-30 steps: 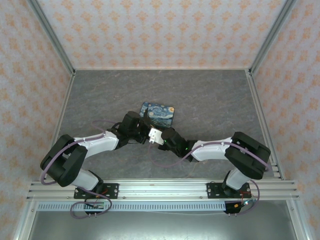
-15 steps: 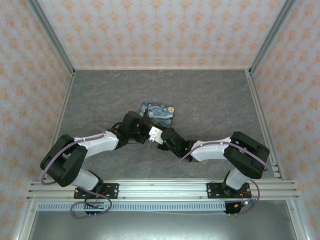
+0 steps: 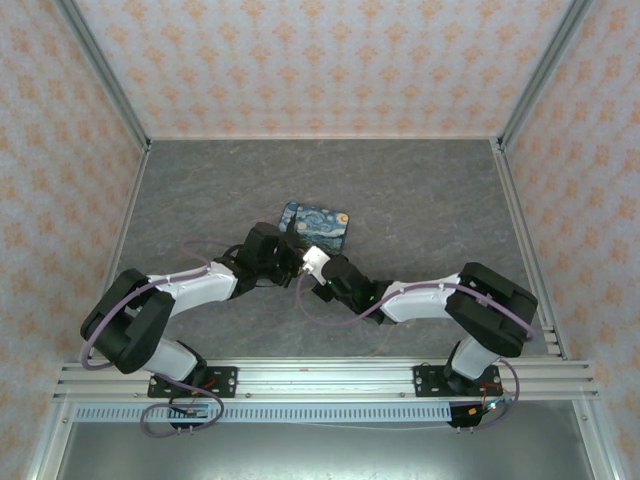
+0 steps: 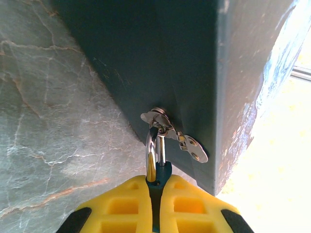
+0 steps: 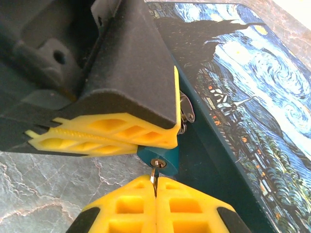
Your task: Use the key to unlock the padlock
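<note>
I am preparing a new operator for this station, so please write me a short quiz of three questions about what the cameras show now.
1. True or false: the padlock lies loose, touched by no gripper.
2. Which gripper grips the key? A) left B) right C) neither
3. Fill in: the padlock's shackle hangs from the metal ___ on the box.

Key:
1. False. The left gripper pinches its body.
2. B. The right gripper is shut on the key, at the keyhole.
3. hasp
</note>
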Tool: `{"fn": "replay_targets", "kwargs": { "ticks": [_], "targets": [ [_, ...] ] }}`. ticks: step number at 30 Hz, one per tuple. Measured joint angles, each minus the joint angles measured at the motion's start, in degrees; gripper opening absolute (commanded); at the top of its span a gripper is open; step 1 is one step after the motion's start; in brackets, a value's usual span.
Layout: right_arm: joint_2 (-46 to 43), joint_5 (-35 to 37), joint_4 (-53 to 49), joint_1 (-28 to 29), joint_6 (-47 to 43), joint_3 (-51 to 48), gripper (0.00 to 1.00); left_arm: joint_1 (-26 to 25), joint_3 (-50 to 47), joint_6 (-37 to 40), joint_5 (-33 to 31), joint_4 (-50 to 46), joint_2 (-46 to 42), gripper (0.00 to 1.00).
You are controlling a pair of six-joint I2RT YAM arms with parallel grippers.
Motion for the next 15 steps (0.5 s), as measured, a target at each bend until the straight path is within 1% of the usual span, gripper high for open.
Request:
{"fn": "replay_targets", "kwargs": {
  "ticks": [2, 3, 9, 11, 15],
  "targets": [
    [0.0, 0.0, 0.1, 0.0, 1.4, 0.0, 0.00, 0.1, 0.0, 0.2, 0.0, 0.0, 0.0, 0.00],
    [0.0, 0.0, 0.1, 0.0, 2.0, 0.0, 0.00, 0.1, 0.0, 0.2, 0.0, -0.1, 0.0, 0.02],
    [0.2, -1.4, -0.2, 0.0, 7.3, 0.0, 0.00, 0.1, 1.1, 3.2, -0.3, -3.3, 0.0, 0.21],
    [0.2, -1.9, -0.4, 0.0, 9.6, 0.0, 0.00, 0.1, 1.5, 3.8, -0.4, -4.1, -0.3, 0.26],
    [0.2, -1.9, -1.6, 0.0, 14.0, 0.0, 0.00, 0.1, 1.5, 5.0, -0.4, -6.0, -2.0, 0.32]
  ]
}}
